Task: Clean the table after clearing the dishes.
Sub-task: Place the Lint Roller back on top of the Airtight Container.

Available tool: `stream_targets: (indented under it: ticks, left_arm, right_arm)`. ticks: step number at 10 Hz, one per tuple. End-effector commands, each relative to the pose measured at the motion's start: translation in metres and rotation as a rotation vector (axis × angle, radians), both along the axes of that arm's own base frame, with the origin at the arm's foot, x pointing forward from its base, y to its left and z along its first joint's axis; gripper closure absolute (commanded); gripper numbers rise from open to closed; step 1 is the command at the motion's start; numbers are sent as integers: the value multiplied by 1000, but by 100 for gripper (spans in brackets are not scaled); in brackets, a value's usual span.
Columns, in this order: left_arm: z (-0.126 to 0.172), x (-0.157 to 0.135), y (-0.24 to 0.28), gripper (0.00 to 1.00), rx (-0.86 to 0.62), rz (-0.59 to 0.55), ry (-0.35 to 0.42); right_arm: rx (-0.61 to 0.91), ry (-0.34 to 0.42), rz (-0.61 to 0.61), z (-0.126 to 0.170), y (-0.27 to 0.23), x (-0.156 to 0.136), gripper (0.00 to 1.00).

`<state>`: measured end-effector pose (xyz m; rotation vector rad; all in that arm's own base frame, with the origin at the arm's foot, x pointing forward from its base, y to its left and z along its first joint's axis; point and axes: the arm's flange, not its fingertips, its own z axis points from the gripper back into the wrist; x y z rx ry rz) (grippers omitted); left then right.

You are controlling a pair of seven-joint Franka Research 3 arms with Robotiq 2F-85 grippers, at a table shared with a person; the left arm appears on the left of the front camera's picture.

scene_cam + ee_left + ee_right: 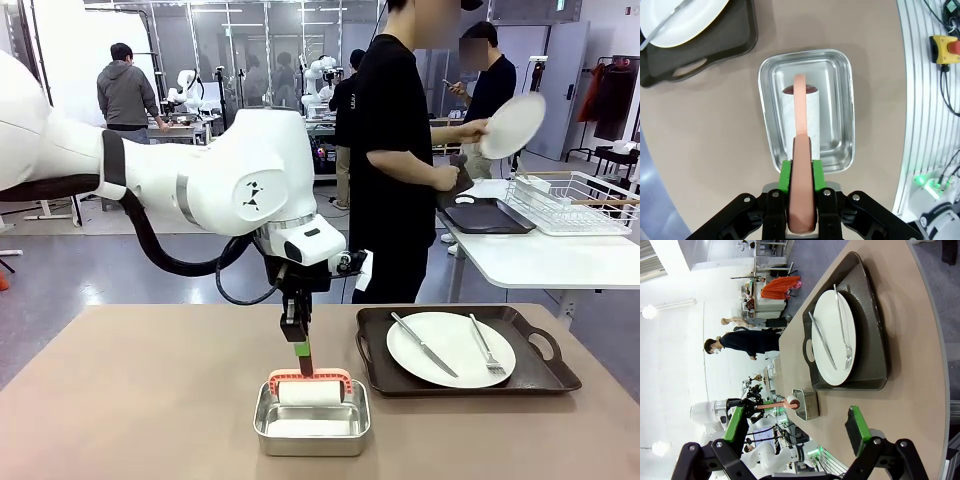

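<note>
- One plate [450, 350], uncleared, sits on its tray [556, 377] right of the pan [312, 436], on the table [140, 400].
- Left gripper [298, 346] clamps the roller [310, 392] by its handle above the pan, likely to lift it.
- Right gripper [796, 415] gapes empty.

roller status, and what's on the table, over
Left gripper shut on the roller by its handle, roller just above the steel pan. Right gripper open, empty. Tray with plate, knife and fork on the table, not yet cleared.
</note>
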<state>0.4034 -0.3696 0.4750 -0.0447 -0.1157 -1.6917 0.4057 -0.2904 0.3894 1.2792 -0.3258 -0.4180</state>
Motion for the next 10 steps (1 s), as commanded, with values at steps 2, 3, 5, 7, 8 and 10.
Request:
stream_targets:
  ticks: [2,3,5,7,8,10]
  left_arm:
    - [-4,9,-10,79,53,-63,-3]
    - [-6,12,-12,79,67,-58,-5]
    - [-12,16,-12,79,60,-53,6]
    - [-19,22,-11,79,90,-43,9]
    - [-23,23,-11,79,93,-42,10]
    - [-29,27,-11,79,88,-32,18]
  right_arm:
    - [0,-4,-2,3,0,-2,0]
    - [0,-4,-2,3,0,-2,0]
    - [0,-4,-2,3,0,-2,0]
    - [0,-4,-2,3,0,-2,0]
    - [0,-4,-2,3,0,-2,0]
    - [0,-4,-2,3,0,-2,0]
